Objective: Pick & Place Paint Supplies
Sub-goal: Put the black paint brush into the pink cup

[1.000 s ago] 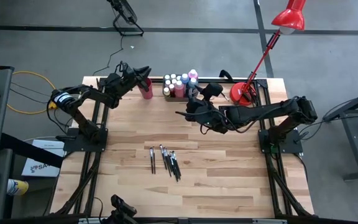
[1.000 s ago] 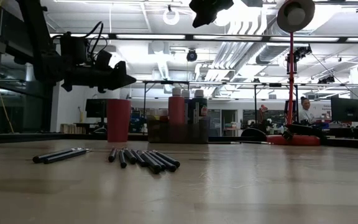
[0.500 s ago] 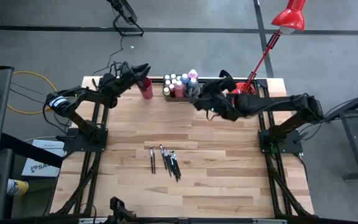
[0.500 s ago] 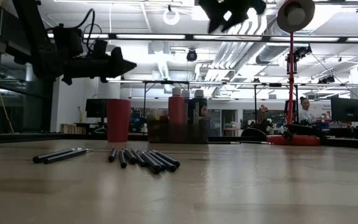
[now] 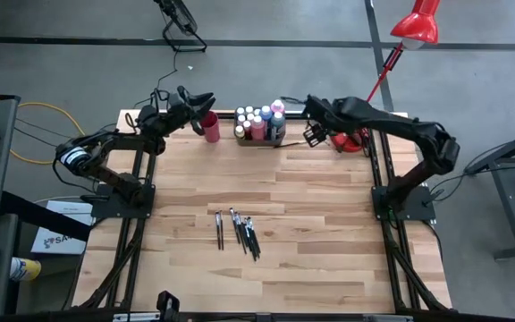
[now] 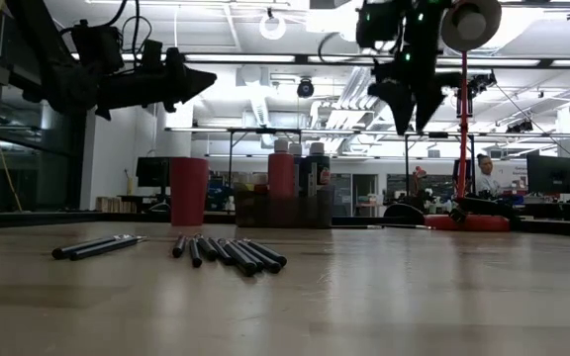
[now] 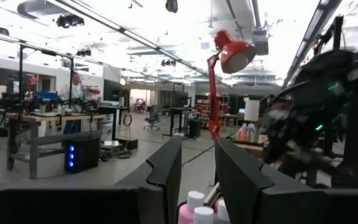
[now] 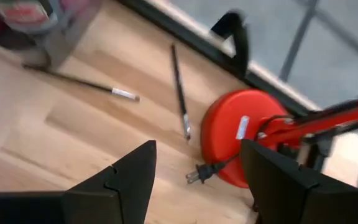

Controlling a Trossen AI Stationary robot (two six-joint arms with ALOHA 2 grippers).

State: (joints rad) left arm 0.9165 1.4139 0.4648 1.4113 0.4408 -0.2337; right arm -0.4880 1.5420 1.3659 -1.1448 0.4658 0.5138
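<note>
The paint bottles (image 5: pixel 258 122) stand packed together in the grey tray (image 5: pixel 281 140) at the far edge of the tabletop (image 5: pixel 329 233), just right of the red cup (image 5: pixel 210 126). That part of the job looks settled. The brushes are what is left: a loose group of dark-handled paintbrushes (image 5: pixel 240 231) lies on the near-middle of the tabletop, well apart from both the tray and the cup, and none of them is held. The right wrist view shows two more brushes (image 8: pixel 180 89) lying flat near the round base of the red lamp (image 8: pixel 241 140), at the far right of the tabletop. So, as I judge it, the bottles are done and every brush that shows has yet to be gathered.

The left gripper (image 5: pixel 197 99) hangs in the air at the far left, close above and beside the red cup; its jaws stand only slightly apart and hold nothing. The right gripper (image 5: pixel 312 134) is raised at the far side between the tray and the lamp base, pointing down; its jaws are spread wide and empty, touching nothing.
</note>
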